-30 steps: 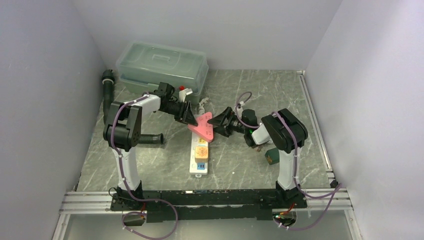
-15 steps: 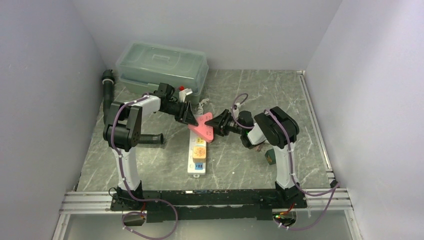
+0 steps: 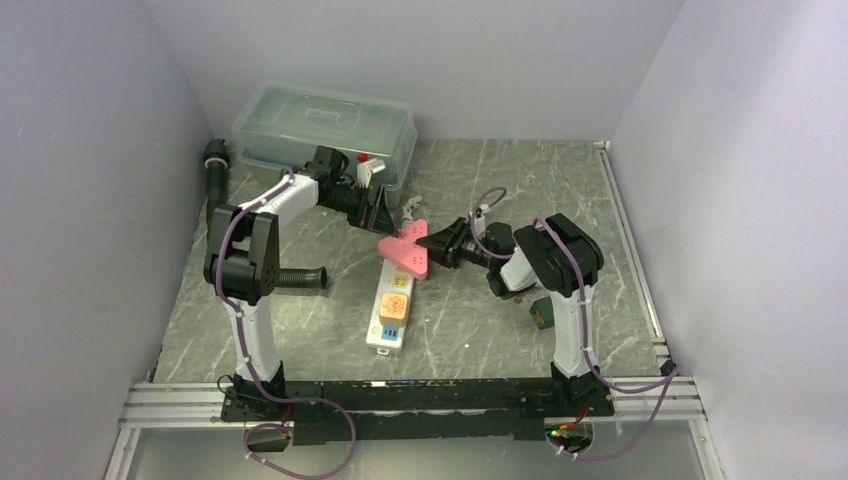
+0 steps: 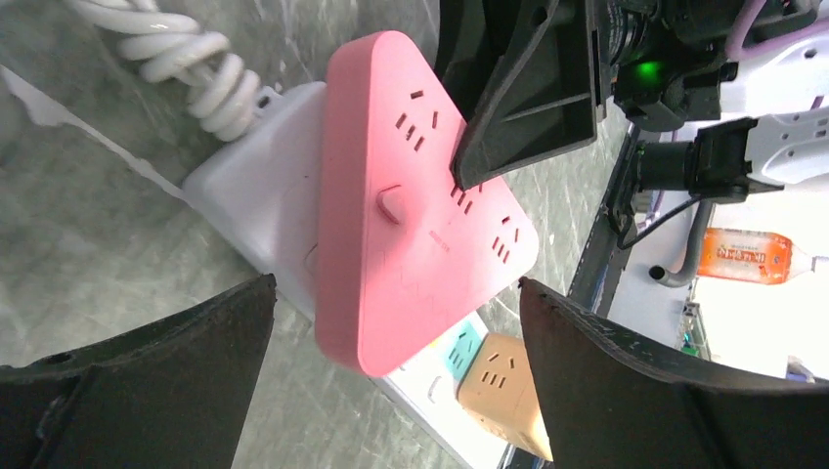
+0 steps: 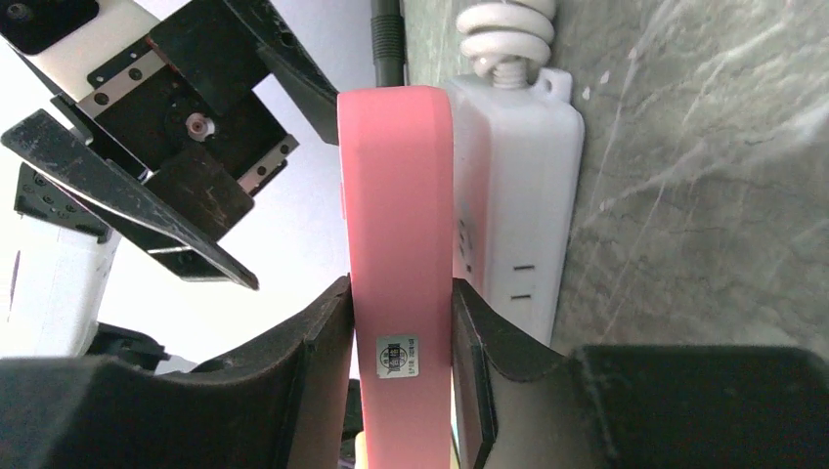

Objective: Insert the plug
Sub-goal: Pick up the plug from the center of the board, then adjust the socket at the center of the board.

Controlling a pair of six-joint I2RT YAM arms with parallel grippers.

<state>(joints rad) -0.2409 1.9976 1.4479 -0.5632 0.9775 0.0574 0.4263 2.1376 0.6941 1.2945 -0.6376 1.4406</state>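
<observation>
The plug (image 3: 405, 252) is a flat pink triangular adapter standing against the far end of the white power strip (image 3: 388, 312). My right gripper (image 3: 432, 243) is shut on it from the right. In the right wrist view its fingers (image 5: 313, 337) press both flat faces of the pink plug (image 5: 396, 225), beside the power strip (image 5: 513, 186). My left gripper (image 3: 377, 213) hangs open just behind the plug, apart from it. In the left wrist view the plug (image 4: 411, 205) shows between the left gripper's (image 4: 394, 285) spread fingertips, with a right finger (image 4: 528, 98) on its far edge.
A translucent lidded box (image 3: 325, 125) stands at the back left, close behind the left gripper. An orange cube adapter (image 3: 392, 306) sits on the strip. The strip's coiled white cord (image 4: 186, 49) lies beyond it. A green object (image 3: 545, 312) lies by the right arm.
The left gripper has opened, let go of the plug and drawn back toward the box. The right gripper has closed on the plug. The power strip has shifted slightly.
</observation>
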